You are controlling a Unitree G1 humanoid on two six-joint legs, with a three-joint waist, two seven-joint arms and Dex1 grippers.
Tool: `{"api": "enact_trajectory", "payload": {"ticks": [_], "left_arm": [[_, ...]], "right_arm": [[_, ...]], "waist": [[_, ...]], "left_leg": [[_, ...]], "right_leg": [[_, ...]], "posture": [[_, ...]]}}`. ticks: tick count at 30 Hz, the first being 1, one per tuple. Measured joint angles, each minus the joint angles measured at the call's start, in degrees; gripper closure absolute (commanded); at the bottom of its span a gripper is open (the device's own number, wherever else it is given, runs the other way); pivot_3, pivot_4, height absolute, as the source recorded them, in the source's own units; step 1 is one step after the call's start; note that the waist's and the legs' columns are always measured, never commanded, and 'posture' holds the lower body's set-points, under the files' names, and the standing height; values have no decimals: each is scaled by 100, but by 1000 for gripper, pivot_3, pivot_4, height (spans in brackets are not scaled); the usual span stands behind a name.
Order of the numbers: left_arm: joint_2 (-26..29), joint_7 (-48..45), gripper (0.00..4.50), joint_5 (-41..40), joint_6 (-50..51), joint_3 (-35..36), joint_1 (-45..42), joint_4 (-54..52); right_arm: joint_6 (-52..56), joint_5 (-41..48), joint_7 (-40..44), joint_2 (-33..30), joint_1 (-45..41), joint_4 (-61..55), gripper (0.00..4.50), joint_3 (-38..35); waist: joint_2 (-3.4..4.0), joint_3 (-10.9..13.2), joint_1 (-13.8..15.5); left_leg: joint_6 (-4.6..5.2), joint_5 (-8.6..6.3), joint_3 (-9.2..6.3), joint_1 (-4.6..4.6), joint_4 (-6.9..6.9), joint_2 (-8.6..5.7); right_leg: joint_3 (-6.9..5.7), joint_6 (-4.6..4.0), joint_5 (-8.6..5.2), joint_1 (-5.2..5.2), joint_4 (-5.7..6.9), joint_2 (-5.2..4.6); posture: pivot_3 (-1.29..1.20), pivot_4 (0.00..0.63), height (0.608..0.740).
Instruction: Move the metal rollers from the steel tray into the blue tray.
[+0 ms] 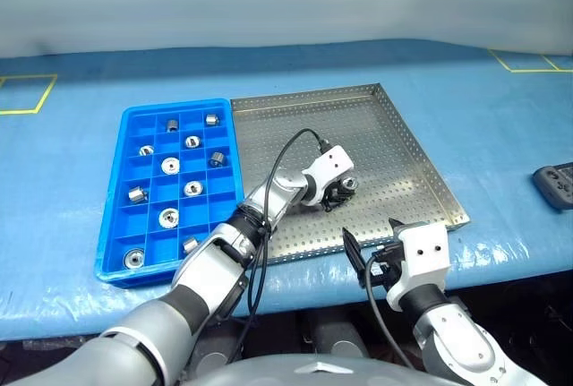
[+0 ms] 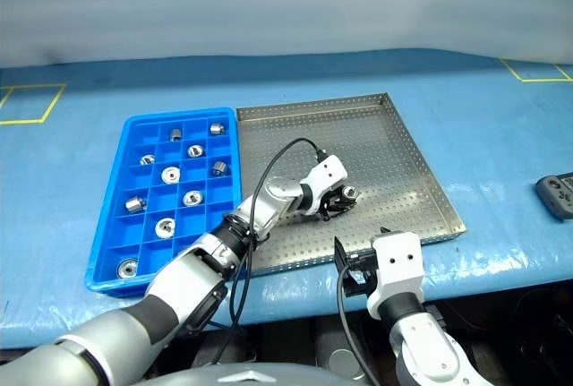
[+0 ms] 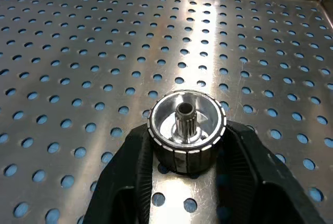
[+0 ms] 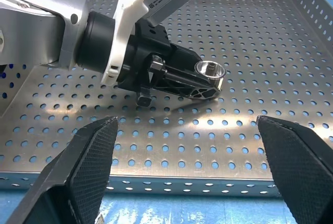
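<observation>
The steel tray [image 1: 407, 149] lies just right of the blue tray [image 1: 128, 191], touching it. Rollers [image 1: 170, 165] sit in the blue tray's compartments; one roller [image 3: 186, 131] stands on the steel tray's floor.

A dark handheld controller [image 1: 555, 185] lies on the blue table cover [image 1: 501, 126] (yellow tape lines marked).

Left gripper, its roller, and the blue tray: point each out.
left gripper [image 3: 186, 174], left wrist view, between its fingertips.
roller [image 3: 186, 130], left wrist view, top face.
blue tray [image 1: 175, 107], left eye view, far rim.
</observation>
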Motion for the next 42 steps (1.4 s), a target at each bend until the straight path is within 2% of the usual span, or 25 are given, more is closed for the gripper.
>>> {"api": "enact_trajectory", "payload": {"ticks": [5,10,13,18,21,30,35,42], "left_arm": [[11,-50,2835,-128,66,180,182,-329],[102,54,2835,-581,519,726,529,-1846],[430,60,2835,-766,785,933,872,-2896],[1340,-97,2835,-1048,1243,1251,1513,-4514],[1895,-179,2835,-1142,1430,1424,1838,-5342],[2876,-26,2835,-1512,2181,2016,3123,-7013],[3188,185,2835,-1752,2594,2316,3856,-7761],[3526,181,2835,-1904,2801,2371,4305,-7948]], "right_arm": [[188,131,-16,-64,-315,0,0,8],[625,331,123,-85,-871,-1,0,-32],[974,442,318,-77,-1233,-2,0,-113],[1449,506,789,-35,-1930,88,0,-233],[1625,518,1159,-4,-2404,308,0,-207],[1765,229,1991,358,-3484,1196,0,315],[1763,52,2289,507,-3541,1389,0,461],[1763,-143,2560,619,-3537,1452,0,492]], "waist": [[-1,0,23],[0,-1,87],[1,-2,124],[1,-1,233],[-1,-1,392],[-9,2,759],[-13,4,910],[-14,4,1027]], "left_leg": [[5,3,-2,0,1,-1],[8,5,-3,2,1,0],[9,5,-1,11,-2,1],[9,7,1,22,-2,4],[9,7,3,28,-1,2],[12,8,2,27,-12,0],[14,9,-2,25,-10,-2],[29,19,-2,24,-10,6]], "right_leg": [[7,4,3,-1,2,-2],[12,9,7,0,4,-1],[17,10,8,4,6,2],[19,8,8,8,15,4],[19,8,8,13,13,2],[10,3,6,14,5,-6],[-3,1,4,16,4,-18],[-20,2,4,16,4,-46]], "posture": [[-141,150,740],[-73,150,740],[-22,150,740],[72,150,740],[124,150,740],[232,150,740],[263,150,740],[266,150,740]]}}
